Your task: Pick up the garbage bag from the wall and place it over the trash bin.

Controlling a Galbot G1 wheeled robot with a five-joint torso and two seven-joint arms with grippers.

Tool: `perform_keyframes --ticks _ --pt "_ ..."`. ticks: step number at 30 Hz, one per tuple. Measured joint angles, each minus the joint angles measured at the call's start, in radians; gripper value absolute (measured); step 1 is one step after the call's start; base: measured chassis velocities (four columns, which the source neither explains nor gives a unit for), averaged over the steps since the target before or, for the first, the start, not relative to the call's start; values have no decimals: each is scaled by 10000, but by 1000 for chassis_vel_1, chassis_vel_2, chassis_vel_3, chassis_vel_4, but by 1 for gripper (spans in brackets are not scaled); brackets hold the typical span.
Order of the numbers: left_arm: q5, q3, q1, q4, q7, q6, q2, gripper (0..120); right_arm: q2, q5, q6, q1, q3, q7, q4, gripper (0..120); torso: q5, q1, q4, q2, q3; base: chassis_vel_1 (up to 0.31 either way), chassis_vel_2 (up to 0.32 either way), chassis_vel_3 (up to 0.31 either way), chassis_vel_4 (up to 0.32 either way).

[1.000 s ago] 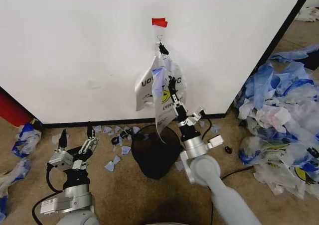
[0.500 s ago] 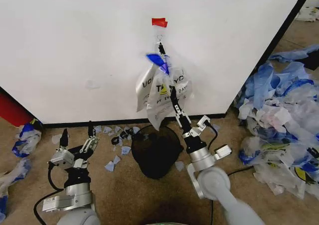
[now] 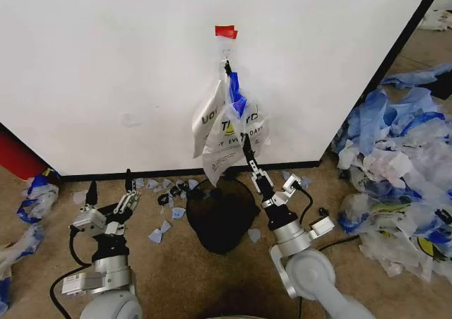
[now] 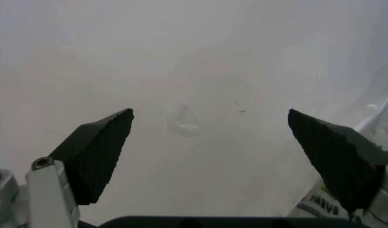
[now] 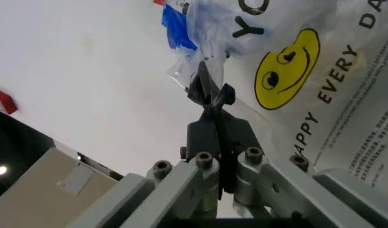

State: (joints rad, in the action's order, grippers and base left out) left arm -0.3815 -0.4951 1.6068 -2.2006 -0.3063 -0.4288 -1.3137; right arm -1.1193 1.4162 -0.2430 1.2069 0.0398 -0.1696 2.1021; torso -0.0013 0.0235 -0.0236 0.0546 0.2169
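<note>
In front of the wall [image 3: 106, 65], right tool [image 3: 246, 147] pinches the garbage bag [image 3: 229, 132].

Your right tool [image 3: 247, 147] is pinched on the garbage bag [image 3: 229, 139], mid frame, out in front of the wall [image 3: 106, 65]; room behind. The trash bin [image 3: 219, 217] sits directly below w/ its mouth open. Lower left, your left tool [image 3: 109, 192] hangs wide open w/ bare wall ahead. Plastic scraps [image 3: 399, 164] crowd the right side; small bits [image 3: 166, 199] litter the floor btwn left tool & bin.
</note>
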Motion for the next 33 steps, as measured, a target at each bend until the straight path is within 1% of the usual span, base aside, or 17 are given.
perform_keyframes --ticks 7,11,12,14,18,19,23,26,33 --pt "-76 -7 -64 43 -10 46 34 97 380 120 32 80 5 201 213 0 1 0 0 0 0 0 0 0 0" --pt "-76 -1 -51 36 -11 79 56 97 946 308 98 101 -131 253 439 0 2 0 1 0 0 0 0 0 0" --pt "-76 -1 -51 36 -11 79 56 97 946 308 98 101 -131 253 439 0 2 0 1 0 0 0 0 0 0" --pt "-76 -17 -44 22 -12 84 67 97 1226 346 105 192 -141 195 568 0 1 0 0 0 0 0 0 0 0" --pt "-79 -65 -18 -12 -23 87 91 97 1919 401 101 548 -88 72 954 0 0 0 0 0 0 0 0 0 0" --pt "-79 -65 -18 -12 -23 87 91 97 1919 401 101 548 -88 72 954 0 0 0 0 0 0 0 0 0 0" --pt "-78 -59 -15 -15 -31 92 86 97 2489 290 73 904 -143 -21 1349 0 1 0 0 0 0 0 0 0 0" --pt "-66 -47 -15 -18 -32 96 60 97 2691 130 15 1092 -216 0 1618 0 0 0 0 0 0 0 0 0 0" --pt "-54 -93 24 -82 -41 97 91 97 2902 -189 -93 1557 -305 140 1985 0 1 0 0 0 0 0 0 0 0"
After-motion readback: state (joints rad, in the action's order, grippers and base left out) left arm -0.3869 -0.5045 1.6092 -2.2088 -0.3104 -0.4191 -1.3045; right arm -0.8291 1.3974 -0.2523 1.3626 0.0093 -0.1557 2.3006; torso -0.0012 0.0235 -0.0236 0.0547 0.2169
